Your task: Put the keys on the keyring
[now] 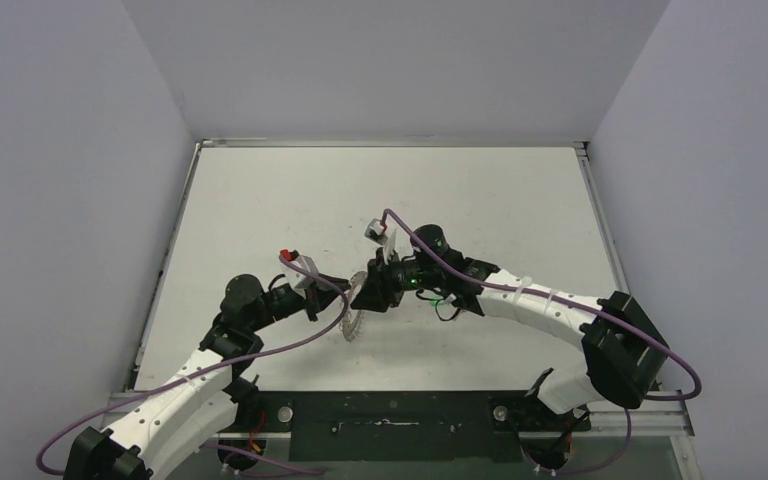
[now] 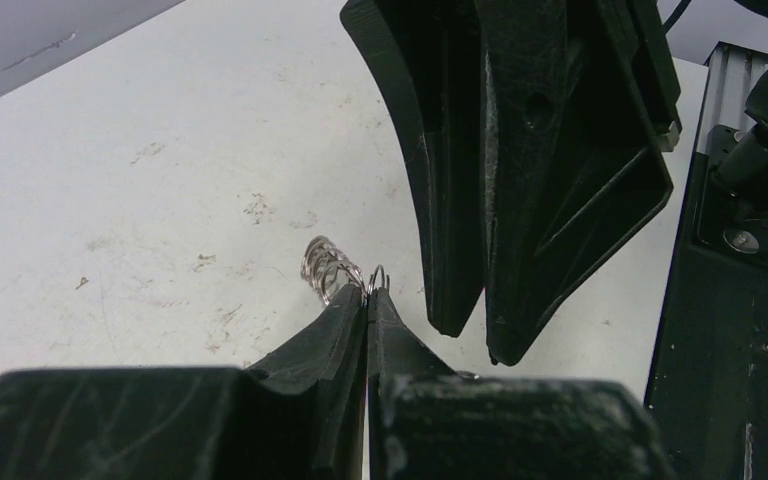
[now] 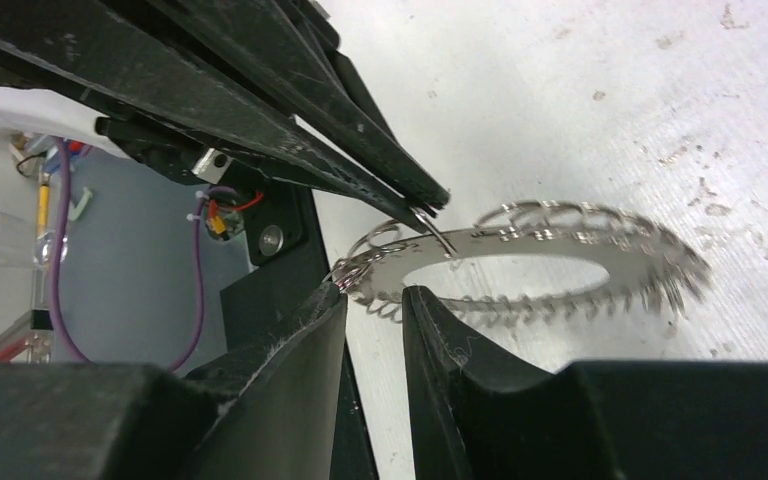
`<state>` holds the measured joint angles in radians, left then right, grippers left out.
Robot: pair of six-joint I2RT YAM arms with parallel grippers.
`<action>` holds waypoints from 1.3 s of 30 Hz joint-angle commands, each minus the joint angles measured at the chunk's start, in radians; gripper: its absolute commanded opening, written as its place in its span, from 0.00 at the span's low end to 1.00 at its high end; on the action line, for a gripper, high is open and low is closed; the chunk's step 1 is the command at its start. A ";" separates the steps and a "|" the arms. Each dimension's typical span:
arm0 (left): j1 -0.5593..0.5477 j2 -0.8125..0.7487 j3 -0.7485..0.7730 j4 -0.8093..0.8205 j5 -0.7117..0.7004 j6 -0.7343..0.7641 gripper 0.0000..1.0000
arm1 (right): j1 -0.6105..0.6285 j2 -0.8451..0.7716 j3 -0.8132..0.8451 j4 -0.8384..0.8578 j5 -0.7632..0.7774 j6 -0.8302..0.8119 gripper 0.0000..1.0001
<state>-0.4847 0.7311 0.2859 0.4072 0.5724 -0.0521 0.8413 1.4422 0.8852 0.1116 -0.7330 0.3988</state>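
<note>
The keyring (image 1: 349, 322), a silvery ring fringed with wire loops, hangs above the table, pinched at its rim by my left gripper (image 1: 343, 290), which is shut on it. In the left wrist view the left gripper (image 2: 369, 295) grips a few loops of the keyring (image 2: 325, 268). My right gripper (image 1: 362, 294) faces it with its jaws a little apart and nothing between them. In the right wrist view it (image 3: 375, 295) sits at the keyring's (image 3: 640, 255) near edge, with one tip at the loops. No keys show, only a green speck and a black loop under the right arm.
The white table (image 1: 290, 200) is walled by grey panels at the left, back and right. A black base rail (image 1: 390, 425) runs along the near edge. Purple cables loop from both arms. The right gripper's fingers (image 2: 520, 200) fill the top of the left wrist view.
</note>
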 commanded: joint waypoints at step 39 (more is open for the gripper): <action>-0.012 0.018 -0.011 0.233 0.116 -0.067 0.00 | -0.038 -0.064 -0.167 0.497 -0.112 -0.492 0.21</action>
<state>-0.4904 0.7513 0.2676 0.5373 0.6670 -0.1017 0.7994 1.3624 0.6823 0.5159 -0.8158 -0.0711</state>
